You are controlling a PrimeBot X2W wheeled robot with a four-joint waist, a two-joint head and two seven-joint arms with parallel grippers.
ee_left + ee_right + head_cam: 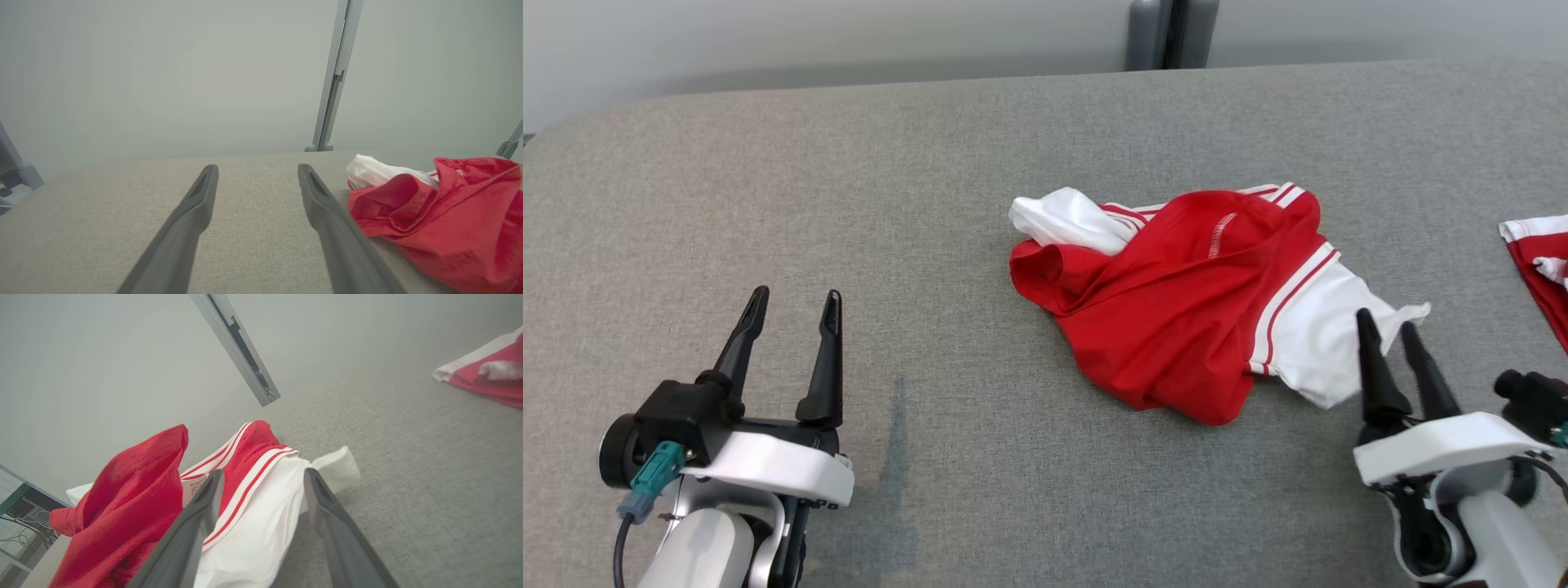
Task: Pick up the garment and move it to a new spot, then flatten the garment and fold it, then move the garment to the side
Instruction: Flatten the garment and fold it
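The garment is a red shirt with white sleeves and white stripes, lying crumpled on the grey fabric table right of centre. My right gripper is open at the garment's near right corner, its fingertips over the white sleeve. In the right wrist view the gripper has its jaws spread, with the white sleeve lying between and beneath them. At the lower left, well away from the garment, my left gripper stands open and empty. The left wrist view shows that gripper with the garment to its right.
Another red and white garment lies at the table's right edge, also seen as a garment in the right wrist view. A grey post rises behind the table's far edge. Bare grey surface spreads to the left of the shirt.
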